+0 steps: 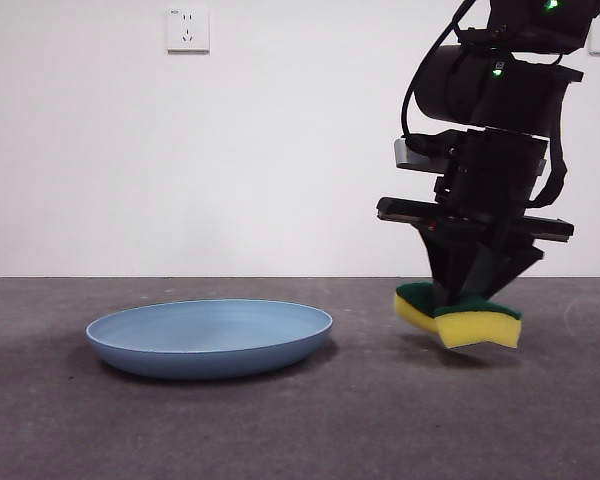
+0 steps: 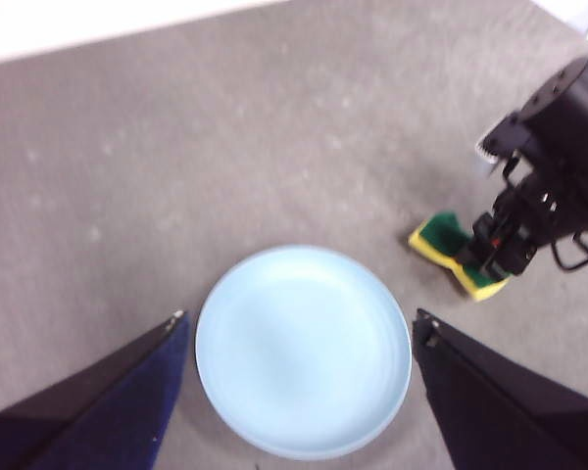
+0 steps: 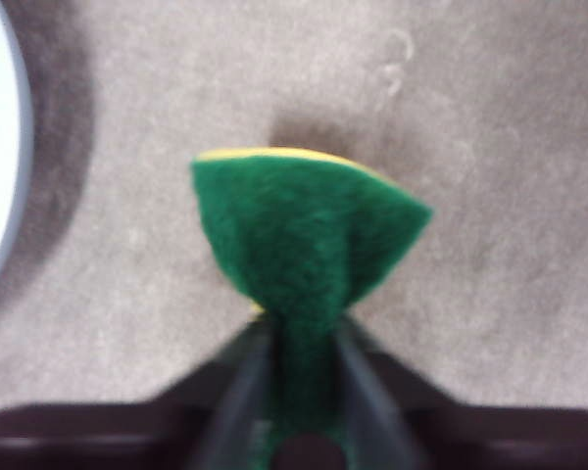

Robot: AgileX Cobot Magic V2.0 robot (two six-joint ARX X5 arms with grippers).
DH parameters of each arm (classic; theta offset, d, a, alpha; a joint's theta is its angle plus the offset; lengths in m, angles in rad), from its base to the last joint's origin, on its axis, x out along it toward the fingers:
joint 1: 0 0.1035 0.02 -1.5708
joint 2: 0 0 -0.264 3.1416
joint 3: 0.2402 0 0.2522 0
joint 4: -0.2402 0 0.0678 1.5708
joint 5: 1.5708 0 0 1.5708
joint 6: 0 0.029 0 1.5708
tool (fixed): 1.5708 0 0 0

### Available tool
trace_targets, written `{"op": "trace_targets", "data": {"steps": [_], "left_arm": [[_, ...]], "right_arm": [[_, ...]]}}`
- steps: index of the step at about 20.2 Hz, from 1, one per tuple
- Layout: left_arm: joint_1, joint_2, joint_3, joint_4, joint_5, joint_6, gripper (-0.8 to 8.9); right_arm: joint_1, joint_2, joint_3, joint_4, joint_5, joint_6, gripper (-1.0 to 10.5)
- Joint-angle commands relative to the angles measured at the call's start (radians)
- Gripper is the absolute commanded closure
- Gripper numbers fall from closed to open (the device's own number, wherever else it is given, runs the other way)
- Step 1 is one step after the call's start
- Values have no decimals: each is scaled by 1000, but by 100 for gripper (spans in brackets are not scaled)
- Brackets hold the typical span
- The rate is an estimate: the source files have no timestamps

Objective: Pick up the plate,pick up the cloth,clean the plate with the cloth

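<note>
I see a grey, faintly mottled counter (image 1: 280,420) running back to a white wall. Lying flat and upright on it is the light blue plate (image 1: 210,337), casting a soft shadow on the counter at its right edge. I see nothing else resting on this surface.

**Three cameras: one low, two on the wrists**

The front view sits at about table height and looks level across the grey table (image 1: 280,420) to a white wall (image 1: 280,130), with the plate (image 1: 210,338) and sponge (image 1: 458,318) near and large. The left wrist view looks steeply down from high up, taking in the whole plate (image 2: 304,351), the sponge (image 2: 449,245) and the right gripper (image 2: 495,257). The right wrist view looks down from close, the sponge (image 3: 304,235) filling it, the plate's rim (image 3: 0,147) at one edge. All three share plate and sponge.
</note>
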Motion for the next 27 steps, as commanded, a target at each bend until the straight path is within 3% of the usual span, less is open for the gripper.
{"op": "trace_targets", "data": {"steps": [1,8,14,16,17,18,20,27], "left_arm": [[-3,3,-3,-10,-2,4,436],[-3,3,-3,-28,-4,5,436],[-3,3,-3,-28,-5,5,437],[-3,3,-3,-29,-5,5,444],[-3,3,-3,-30,-6,5,499],[-3,3,-3,-32,-5,11,621],[-3,3,-3,-21,-8,51,831],[-3,-40,-4,88,-58,57,821]], "right_arm": [[1,8,-9,-5,1,8,562],[1,-3,-7,-6,6,8,565],[1,-162,-5,-8,1,8,574],[1,-249,-5,-16,-1,8,721],[1,-290,-5,-22,-1,8,831],[1,-334,-5,-25,-1,7,927],[1,-428,-5,-24,-1,6,958],[2,-687,-6,-22,6,-64,958]]}}
